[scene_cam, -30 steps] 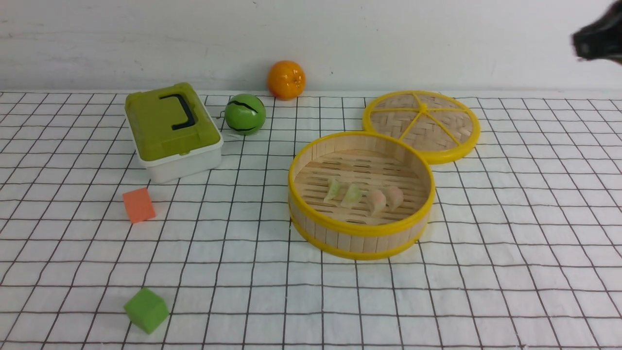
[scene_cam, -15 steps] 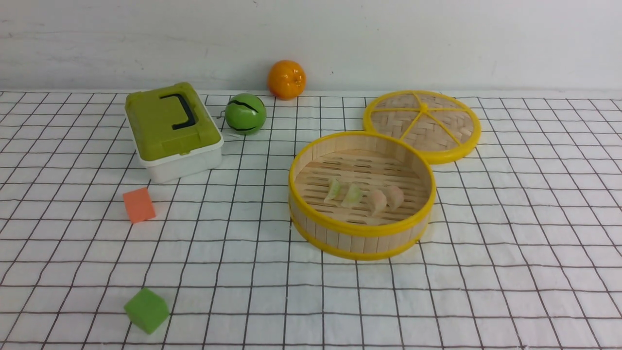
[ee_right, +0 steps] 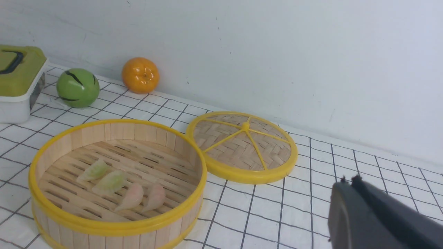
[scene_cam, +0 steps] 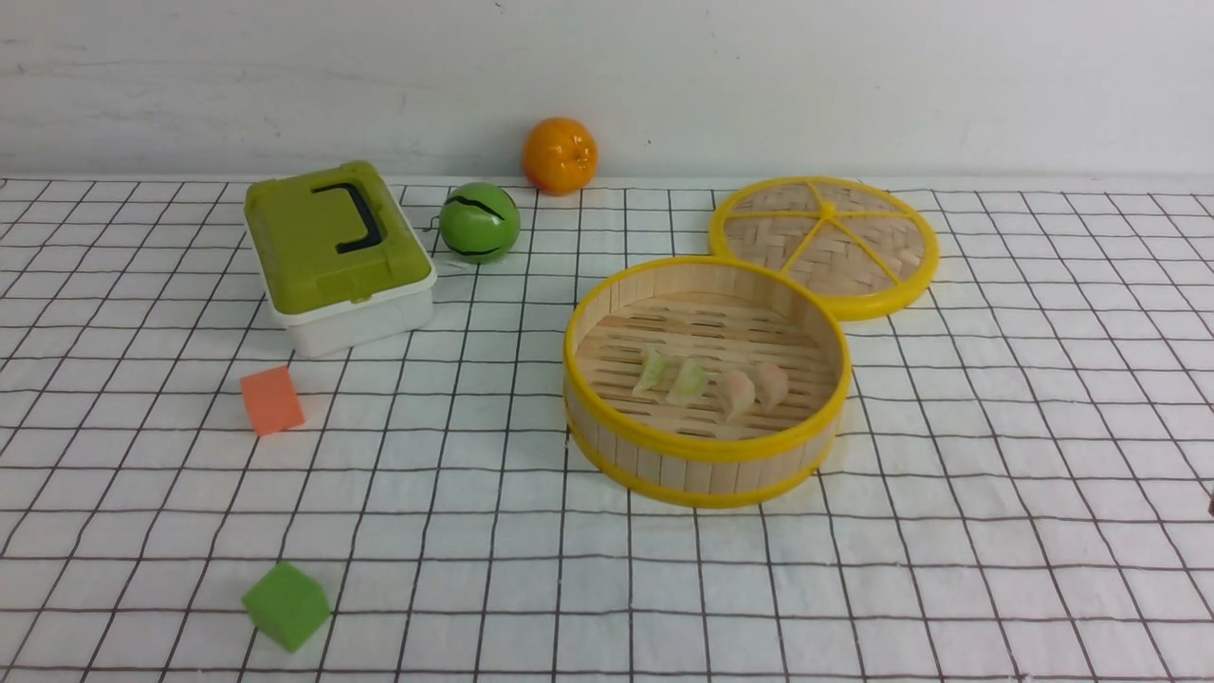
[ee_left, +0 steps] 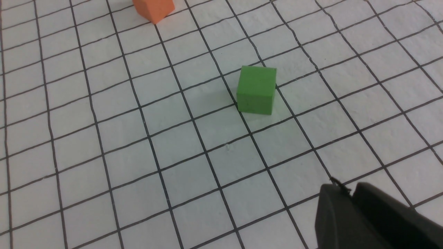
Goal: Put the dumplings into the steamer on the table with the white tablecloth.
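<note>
Lying inside the steamer (scene_cam: pixel 707 470), on its slatted floor, your four dumplings form a loose row: two pale green ones (scene_cam: pixel 669 376) on your left and two pale pink ones (scene_cam: pixel 753 388) on your right. You have the steamer upright and uncovered on the table with the white tablecloth (scene_cam: pixel 958 569), and its woven lid (scene_cam: pixel 823 247) lies flat just behind it, toward your right. Your right gripper (ee_right: pixel 350 185) is closed with nothing held, and your left gripper (ee_left: pixel 346 191) is closed too; you can see nothing held in it either. Over on your left, you have a green-lidded white box (scene_cam: pixel 337 256) at the back, an orange block (scene_cam: pixel 272 400) in front of it and a green block (scene_cam: pixel 286 606) nearer to you. Between the box and the lid, you can see a green ball (scene_cam: pixel 479 223) with dark stripes, and an orange fruit (scene_cam: pixel 560 156) near the wall (scene_cam: pixel 854 85)
</note>
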You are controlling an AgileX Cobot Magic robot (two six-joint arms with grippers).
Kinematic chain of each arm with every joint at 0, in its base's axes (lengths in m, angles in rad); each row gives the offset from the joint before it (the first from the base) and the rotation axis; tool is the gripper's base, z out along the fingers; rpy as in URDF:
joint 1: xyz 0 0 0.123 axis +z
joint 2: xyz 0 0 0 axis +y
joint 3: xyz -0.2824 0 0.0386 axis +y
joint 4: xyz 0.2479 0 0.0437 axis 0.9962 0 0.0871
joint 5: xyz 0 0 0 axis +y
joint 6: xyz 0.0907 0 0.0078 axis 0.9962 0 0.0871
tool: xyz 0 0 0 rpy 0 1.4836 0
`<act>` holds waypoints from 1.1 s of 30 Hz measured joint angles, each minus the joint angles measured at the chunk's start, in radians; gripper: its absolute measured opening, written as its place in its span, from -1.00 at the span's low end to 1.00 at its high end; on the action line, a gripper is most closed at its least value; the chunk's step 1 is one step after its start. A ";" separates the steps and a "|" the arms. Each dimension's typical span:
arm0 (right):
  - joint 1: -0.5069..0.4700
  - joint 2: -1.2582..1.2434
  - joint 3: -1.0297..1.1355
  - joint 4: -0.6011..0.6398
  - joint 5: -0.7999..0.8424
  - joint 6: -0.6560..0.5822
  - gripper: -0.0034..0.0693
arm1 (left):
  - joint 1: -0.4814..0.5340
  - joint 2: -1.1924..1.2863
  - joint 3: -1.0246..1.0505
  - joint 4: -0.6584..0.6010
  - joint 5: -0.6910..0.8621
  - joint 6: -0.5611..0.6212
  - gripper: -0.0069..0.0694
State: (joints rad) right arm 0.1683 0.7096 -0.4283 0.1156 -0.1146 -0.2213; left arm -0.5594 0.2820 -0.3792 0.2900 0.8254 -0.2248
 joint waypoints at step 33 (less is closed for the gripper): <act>-0.202 -0.720 0.448 -0.116 0.493 0.275 -0.88 | 0.000 0.000 0.001 0.000 0.000 0.000 -0.59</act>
State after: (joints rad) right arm -0.0341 -0.0102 0.0195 0.0000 0.3788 0.0541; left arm -0.5594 0.2820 -0.3781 0.2899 0.8256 -0.2248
